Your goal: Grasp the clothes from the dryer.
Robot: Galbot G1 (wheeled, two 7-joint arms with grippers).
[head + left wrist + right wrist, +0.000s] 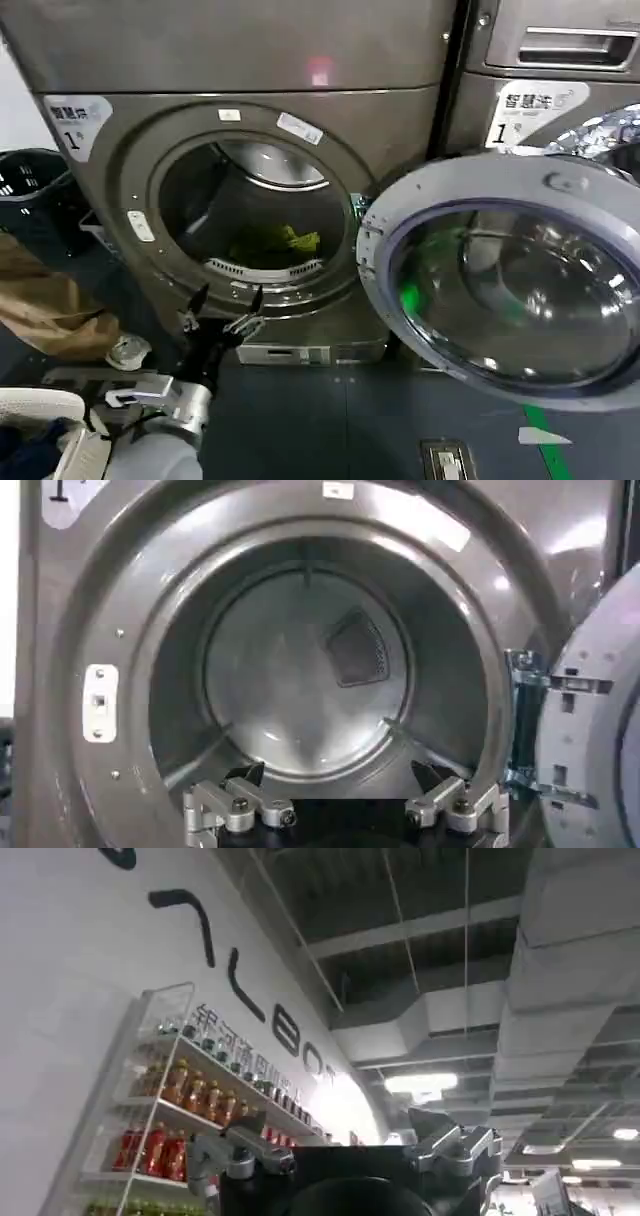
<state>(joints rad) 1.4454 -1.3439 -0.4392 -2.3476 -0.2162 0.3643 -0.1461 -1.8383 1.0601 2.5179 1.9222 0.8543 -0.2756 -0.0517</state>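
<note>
Head view, starting closest: the left gripper (225, 297) sits low in front of the dryer (120, 60), fingers spread wide with nothing between them, just outside and below the bottom lip of the round opening. The left wrist view agrees: both fingertips (245, 776) stand far apart at the near edge, and past them you look straight into the steel drum (300, 670).

What matters for the next move: the clothes (290, 240), a small yellow-green bundle, lie on the drum floor, further in than the left gripper, above it in the picture and a bit to the robot's right. So my guess is the reach has to go forward over the lip, then down. I can't really make out a long axis; it's a crumpled heap, maybe a little wider than it is deep. The left arm is clearly the nearer one.

The right gripper (345, 1148) is well away from all this, pointed up at a ceiling and a shelf of bottles (170, 1118), fingers standing well apart and holding nothing.

Containers: apart from that one bundle I can't see anything in the drum. The door (500, 290) is swung fully open to the right, clear of the opening. A dark basket (30, 175) stands off to the left, and I can't tell what's in it.
</note>
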